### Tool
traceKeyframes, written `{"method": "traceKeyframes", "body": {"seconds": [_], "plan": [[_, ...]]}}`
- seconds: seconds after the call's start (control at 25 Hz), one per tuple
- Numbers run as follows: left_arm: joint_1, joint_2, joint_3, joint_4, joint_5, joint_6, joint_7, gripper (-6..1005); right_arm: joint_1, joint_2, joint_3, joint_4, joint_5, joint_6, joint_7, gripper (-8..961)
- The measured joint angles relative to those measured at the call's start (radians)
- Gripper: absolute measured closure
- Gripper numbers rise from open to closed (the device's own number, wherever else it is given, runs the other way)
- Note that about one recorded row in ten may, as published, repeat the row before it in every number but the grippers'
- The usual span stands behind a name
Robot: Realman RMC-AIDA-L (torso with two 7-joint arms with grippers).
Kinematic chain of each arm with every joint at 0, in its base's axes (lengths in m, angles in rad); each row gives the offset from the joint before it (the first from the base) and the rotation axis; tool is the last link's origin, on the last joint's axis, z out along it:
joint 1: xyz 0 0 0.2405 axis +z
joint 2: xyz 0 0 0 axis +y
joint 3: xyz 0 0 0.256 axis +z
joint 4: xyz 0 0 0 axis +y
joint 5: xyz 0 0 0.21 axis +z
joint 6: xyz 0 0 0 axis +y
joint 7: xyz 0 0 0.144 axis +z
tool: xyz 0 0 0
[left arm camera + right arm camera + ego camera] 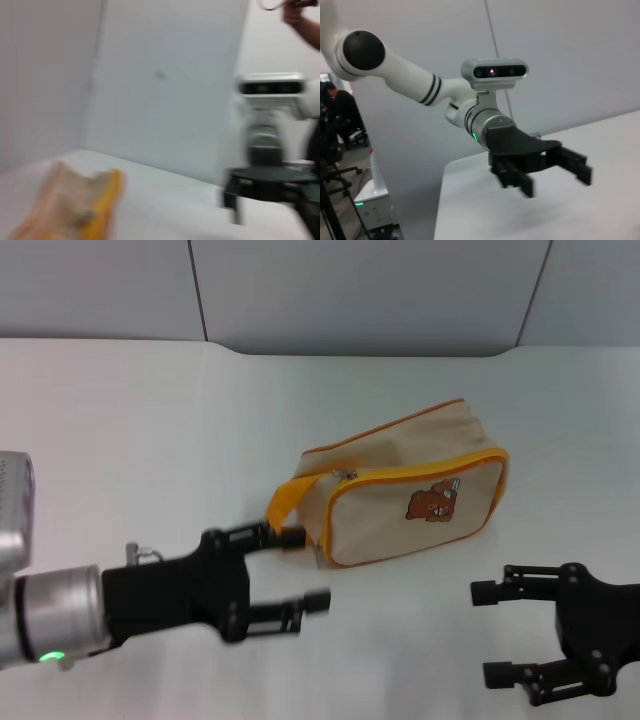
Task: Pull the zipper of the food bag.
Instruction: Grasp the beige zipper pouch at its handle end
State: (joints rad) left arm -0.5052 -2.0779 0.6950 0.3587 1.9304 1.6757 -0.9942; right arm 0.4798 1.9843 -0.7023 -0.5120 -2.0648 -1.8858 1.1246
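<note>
The beige food bag (pixel 420 495) with orange piping and a brown bear picture lies on the white table (pixel 150 440), right of centre. Its yellow-orange zipper (pixel 420 472) runs along the top edge, with the small silver pull tab (pixel 346 475) at the left end, beside the orange loop handle (pixel 284 502). My left gripper (pixel 300 570) is open, its upper finger close to the handle end of the bag. It also shows open in the right wrist view (pixel 555 172). My right gripper (pixel 490 633) is open, in front of the bag's right end, apart from it. The bag shows blurred in the left wrist view (pixel 75 205).
A grey wall (pixel 350 290) rises behind the table's back edge. The right gripper (pixel 265 192) appears far off in the left wrist view.
</note>
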Motion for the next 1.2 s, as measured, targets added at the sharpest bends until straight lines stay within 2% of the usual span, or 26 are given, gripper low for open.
{"method": "traceKeyframes", "body": {"seconds": [0.04,0.12,0.16,0.32,0.4,0.52,0.56,0.64,0.72,0.76,0.96,1.16,1.2], "plan": [[-0.007,-0.001,-0.001,-0.039,-0.039,-0.049,0.046,190,-0.010,-0.006,0.010,0.000,0.000,0.006,0.000,129],[-0.007,-0.001,-0.001,-0.039,-0.039,-0.049,0.046,189,-0.014,-0.008,0.018,0.000,0.000,0.007,0.000,129],[-0.026,-0.002,-0.002,-0.146,-0.163,-0.181,0.197,189,-0.024,-0.012,0.035,-0.001,0.000,0.007,0.000,129],[-0.034,-0.003,-0.002,-0.189,-0.206,-0.222,0.255,194,-0.036,-0.017,0.050,-0.002,0.000,0.004,0.000,130],[-0.074,-0.004,-0.002,-0.300,-0.288,-0.327,0.394,200,-0.041,-0.018,0.051,-0.002,0.000,0.004,0.000,130],[-0.090,-0.004,-0.002,-0.326,-0.290,-0.352,0.413,208,-0.046,-0.018,0.052,-0.002,0.000,0.007,0.000,130],[-0.129,-0.004,-0.002,-0.378,-0.288,-0.399,0.443,210,-0.046,-0.018,0.052,-0.002,0.000,0.007,0.000,130],[-0.149,-0.004,-0.011,-0.416,-0.291,-0.424,0.470,216,-0.047,-0.018,0.052,-0.002,0.000,0.007,0.000,131],[-0.152,-0.004,-0.018,-0.422,-0.292,-0.427,0.475,221,-0.047,-0.018,0.052,-0.002,0.000,0.007,0.000,131],[-0.159,-0.004,-0.060,-0.444,-0.288,-0.445,0.491,223,-0.047,-0.018,0.052,-0.002,0.001,0.007,0.000,131],[-0.167,-0.003,-0.130,-0.468,-0.285,-0.497,0.496,237,-0.047,-0.018,0.052,-0.002,0.005,0.007,0.000,131],[-0.176,-0.004,-0.151,-0.494,-0.285,-0.508,0.496,250,-0.047,-0.018,0.052,-0.002,0.006,0.007,0.000,132],[-0.176,-0.004,-0.151,-0.494,-0.285,-0.508,0.496,299,-0.047,-0.018,0.052,-0.002,0.006,0.007,0.000,132]]}}
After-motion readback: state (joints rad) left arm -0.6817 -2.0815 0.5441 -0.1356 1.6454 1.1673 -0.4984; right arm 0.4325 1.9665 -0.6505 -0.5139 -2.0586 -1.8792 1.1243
